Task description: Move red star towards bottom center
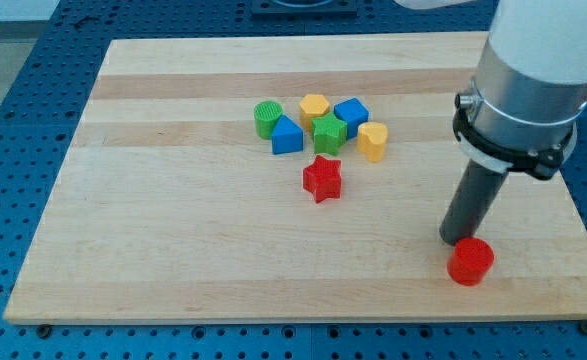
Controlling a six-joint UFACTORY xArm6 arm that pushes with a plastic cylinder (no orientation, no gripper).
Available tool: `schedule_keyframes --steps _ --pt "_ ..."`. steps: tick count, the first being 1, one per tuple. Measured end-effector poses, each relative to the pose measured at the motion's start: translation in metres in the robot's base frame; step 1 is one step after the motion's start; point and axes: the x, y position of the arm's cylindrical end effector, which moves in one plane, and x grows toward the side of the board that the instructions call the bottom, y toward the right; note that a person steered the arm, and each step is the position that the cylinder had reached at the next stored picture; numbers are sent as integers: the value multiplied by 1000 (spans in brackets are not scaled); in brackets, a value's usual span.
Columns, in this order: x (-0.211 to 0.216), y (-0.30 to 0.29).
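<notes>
The red star (pixel 322 178) lies on the wooden board (pixel 173 230) a little right of its middle, just below a cluster of blocks. My tip (pixel 454 241) is far to the star's right, near the board's lower right. It stands right beside a red cylinder (pixel 470 262), at that block's upper left; I cannot tell if they touch. The rod hangs from the white and grey arm at the view's top right.
The cluster above the star holds a green cylinder (pixel 268 119), a blue triangular block (pixel 286 135), a yellow hexagon (pixel 315 107), a green star (pixel 329 132), a blue block (pixel 352 115) and a yellow heart-like block (pixel 373 141).
</notes>
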Motion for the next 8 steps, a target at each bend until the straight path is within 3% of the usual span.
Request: schedule_keyframes --steps 1,2,3,4,6,8 --pt "1 0" --pt "-35 -11" --pt "-89 -49" --pt "-117 -96" --pt "-107 -137" --pt "-39 -137"
